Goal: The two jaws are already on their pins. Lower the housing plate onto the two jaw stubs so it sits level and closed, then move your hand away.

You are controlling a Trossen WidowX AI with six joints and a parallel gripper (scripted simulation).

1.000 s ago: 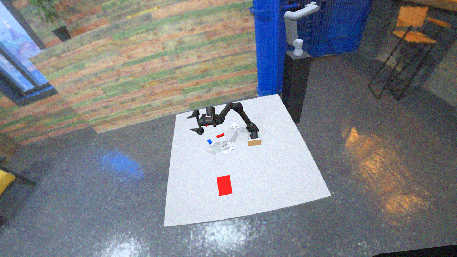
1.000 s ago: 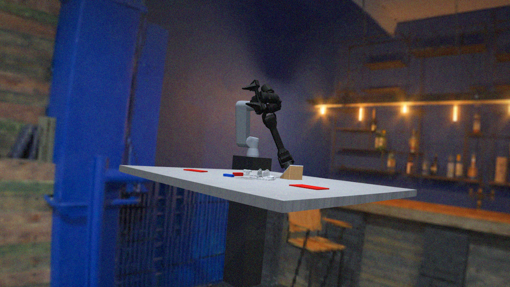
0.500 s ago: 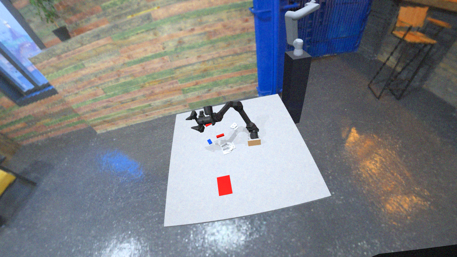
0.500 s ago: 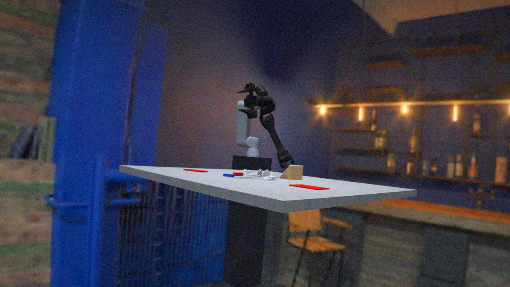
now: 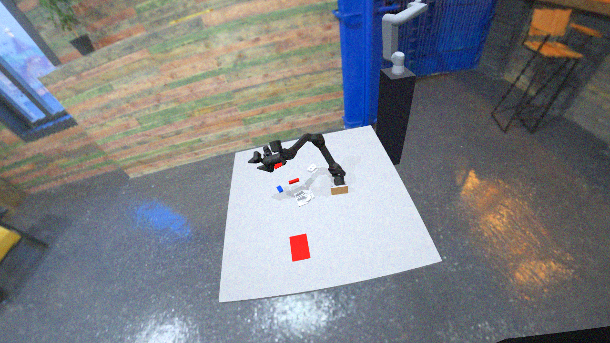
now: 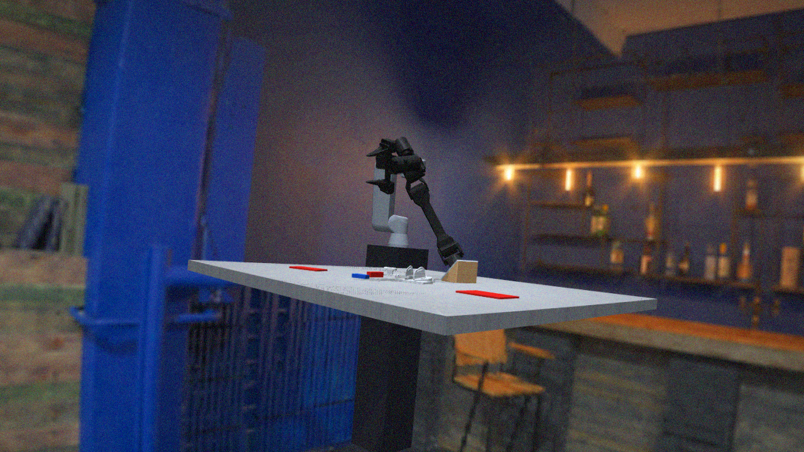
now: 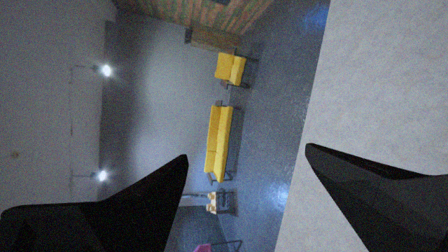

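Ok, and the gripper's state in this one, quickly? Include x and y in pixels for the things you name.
Black parallel-jaw gripper (image 5: 253, 164) (image 6: 368, 167) (image 7: 245, 154): open, fingers spread wide, nothing between them, raised above the white tabletop (image 5: 362, 256) (image 6: 393, 303) (image 7: 378, 87).

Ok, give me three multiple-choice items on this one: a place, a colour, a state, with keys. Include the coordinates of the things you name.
1. Where is the large red sheet (image 5: 299, 247) relative to the white slotted part (image 5: 301, 195)?
A) under it
B) apart from it
C) leaning on it

2. What colour is the small block (image 5: 279, 188) (image 6: 360, 275) near the red bar (image 5: 293, 181) (image 6: 375, 274)?
A) green
B) yellow
C) blue

3. How is the end effector (image 5: 256, 163) (image 6: 368, 167) (image 7: 245, 154)?
A) open, holding nothing
B) shut, holding nothing
C) shut on the red bar

1 B: the top view shows bare table between them.
2 C: top and exterior views show it blue.
3 A: the wrist view shows fingers wide apart, nothing between.
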